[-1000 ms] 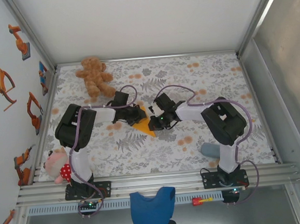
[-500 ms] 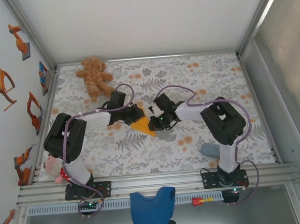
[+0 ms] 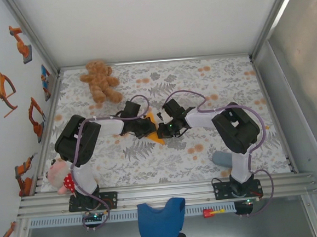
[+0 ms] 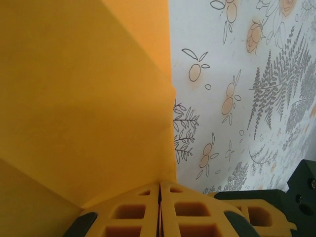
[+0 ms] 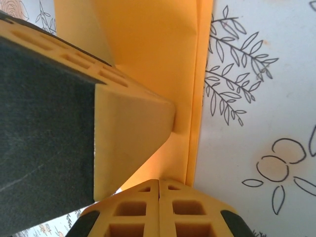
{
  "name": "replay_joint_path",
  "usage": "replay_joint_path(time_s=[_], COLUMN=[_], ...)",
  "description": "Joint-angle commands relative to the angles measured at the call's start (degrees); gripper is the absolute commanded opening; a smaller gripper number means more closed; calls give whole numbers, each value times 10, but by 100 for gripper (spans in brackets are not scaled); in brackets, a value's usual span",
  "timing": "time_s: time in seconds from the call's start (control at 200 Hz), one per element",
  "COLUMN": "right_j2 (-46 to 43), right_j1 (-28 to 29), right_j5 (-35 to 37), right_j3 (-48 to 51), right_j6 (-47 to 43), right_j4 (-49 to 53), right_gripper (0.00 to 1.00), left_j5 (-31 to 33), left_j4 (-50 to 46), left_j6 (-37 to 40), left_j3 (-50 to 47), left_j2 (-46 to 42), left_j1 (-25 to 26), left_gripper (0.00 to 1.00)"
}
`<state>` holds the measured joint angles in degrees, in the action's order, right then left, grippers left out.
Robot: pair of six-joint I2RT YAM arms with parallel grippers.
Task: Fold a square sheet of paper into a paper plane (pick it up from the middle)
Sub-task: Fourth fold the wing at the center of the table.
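The sheet of paper [image 3: 156, 137] is bright orange and folded into a narrow pointed shape, lying flat on the floral table mat between the two arms. My left gripper [image 3: 146, 128] is shut, with its tips resting on top of the paper [image 4: 84, 98] beside a diagonal crease. Nothing shows between its fingers [image 4: 133, 212]. My right gripper [image 3: 162, 132] is also shut, its tips [image 5: 159, 181] meeting the paper [image 5: 153, 54] near the long folded edge. One left finger [image 5: 128, 128] presses on the paper just ahead of it.
A brown teddy bear [image 3: 100, 82] lies at the back left. A pink plush toy [image 3: 58, 176] sits by the left arm's base. A blue cloth [image 3: 161, 220] hangs over the front rail, and a grey-blue object [image 3: 223, 158] lies near the right base.
The left gripper has slid to the right, from the paper's left edge onto it, now covering much of the sheet. The right arm has stayed in place.
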<state>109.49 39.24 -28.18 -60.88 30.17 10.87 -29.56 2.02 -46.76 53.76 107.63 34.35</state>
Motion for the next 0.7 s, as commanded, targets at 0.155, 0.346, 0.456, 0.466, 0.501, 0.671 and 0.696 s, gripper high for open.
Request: replay_joint_path(time_s=[0.155, 0.346, 0.456, 0.466, 0.501, 0.671, 0.696], right_j2=[39, 41, 42, 42, 41, 39, 39], right_j1=[-2, -5, -6, -6, -6, -6, -6], right_j5=[115, 128, 129, 129, 129, 128, 128], right_j3=[32, 45, 49, 49, 50, 53, 53], right_j6=[1, 4, 7, 8, 9, 12, 12], right_j4=[117, 123, 123, 123, 122, 120, 119], right_gripper=[0, 0, 0, 0, 0, 0, 0], left_j5=[48, 48, 49, 50, 50, 45, 48], left_j4=[-71, -83, -89, -89, -89, -83, -85], left_j6=[52, 78, 93, 94, 97, 108, 110], left_j3=[21, 38, 46, 46, 47, 50, 53], left_j2=[28, 34, 40, 40, 43, 44, 44], left_j1=[-41, -83, -108, -111, -120, -156, -160], left_gripper=[9, 9, 9, 9, 9, 9, 9])
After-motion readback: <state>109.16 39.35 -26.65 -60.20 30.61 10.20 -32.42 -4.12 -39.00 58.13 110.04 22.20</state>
